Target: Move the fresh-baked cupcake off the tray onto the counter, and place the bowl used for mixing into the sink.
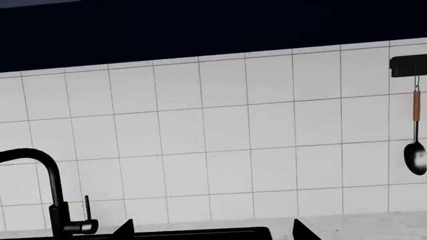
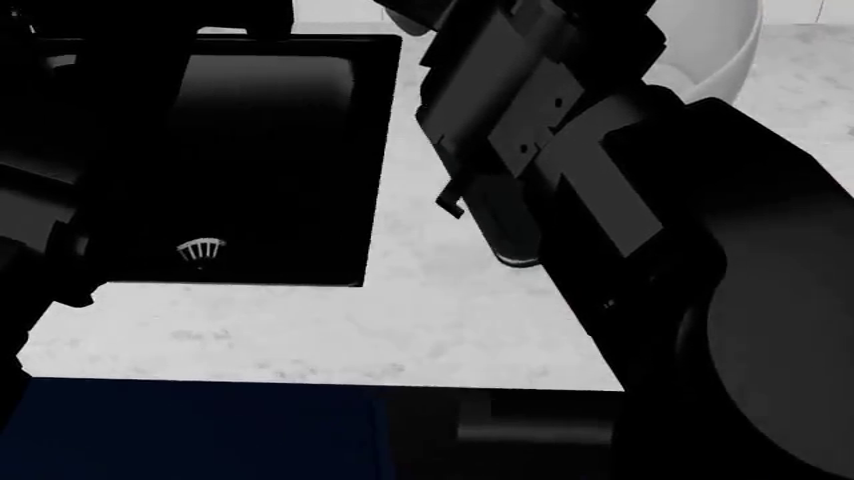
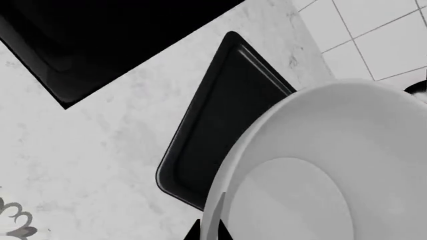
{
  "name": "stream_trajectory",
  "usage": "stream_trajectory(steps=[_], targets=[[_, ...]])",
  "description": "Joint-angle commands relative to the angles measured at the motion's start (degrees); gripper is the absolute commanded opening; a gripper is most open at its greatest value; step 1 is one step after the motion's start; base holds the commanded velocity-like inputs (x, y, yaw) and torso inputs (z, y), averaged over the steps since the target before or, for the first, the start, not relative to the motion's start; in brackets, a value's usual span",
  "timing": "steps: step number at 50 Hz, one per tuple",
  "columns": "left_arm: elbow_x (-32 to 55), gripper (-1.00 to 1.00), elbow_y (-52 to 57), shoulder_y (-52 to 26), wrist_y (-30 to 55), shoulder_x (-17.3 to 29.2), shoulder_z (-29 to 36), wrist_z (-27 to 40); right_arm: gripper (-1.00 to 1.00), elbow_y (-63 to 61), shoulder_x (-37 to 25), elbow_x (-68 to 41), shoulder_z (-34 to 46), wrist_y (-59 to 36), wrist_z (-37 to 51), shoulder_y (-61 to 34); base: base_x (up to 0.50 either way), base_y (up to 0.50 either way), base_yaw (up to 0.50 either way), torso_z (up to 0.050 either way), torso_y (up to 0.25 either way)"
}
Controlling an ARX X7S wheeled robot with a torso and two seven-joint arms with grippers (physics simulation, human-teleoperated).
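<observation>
Right claw (image 3: 212,231) pinches smooth round bowl (image 3: 333,165) over flat tray (image 3: 220,135).

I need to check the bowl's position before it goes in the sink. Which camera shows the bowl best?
The right wrist view: the bowl fills much of the picture, with its rim and inside plain, in front of the tray. The head view shows only part of the bowl's wall behind the right arm. The left wrist view shows none of it, only tiles and the faucet.
</observation>
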State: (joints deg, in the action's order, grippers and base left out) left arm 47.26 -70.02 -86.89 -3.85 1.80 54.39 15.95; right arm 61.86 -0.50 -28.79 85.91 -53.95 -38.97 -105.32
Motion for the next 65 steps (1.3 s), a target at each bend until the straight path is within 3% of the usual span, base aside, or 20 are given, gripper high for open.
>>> stream_trajectory(steps=[1, 50, 65], targets=[[-0.17, 1.00, 0.48, 0.39, 0.23, 0.24, -0.53, 0.33, -1.00, 1.10, 0.46, 1.41, 0.35, 1.85, -0.23, -0.49, -0.03, 0.49, 0.00, 0.000, 0.000], [-0.18, 1.00, 0.83, 0.45, 0.34, 0.38, -0.17, 0.78, -1.00, 1.78, 0.44, 1.79, -0.20, 2.50, -0.04, 0.16, -0.01, 0.50, 0.00, 0.000, 0.000], [-0.22, 1.00, 1.51, 0.53, 0.81, 0.66, 0.02, 1.51, -1.00, 2.29, 0.45, 1.32, -0.11, 2.98, 0.24, -0.16, 0.00, 0.29, 0.00, 0.001, 0.000]])
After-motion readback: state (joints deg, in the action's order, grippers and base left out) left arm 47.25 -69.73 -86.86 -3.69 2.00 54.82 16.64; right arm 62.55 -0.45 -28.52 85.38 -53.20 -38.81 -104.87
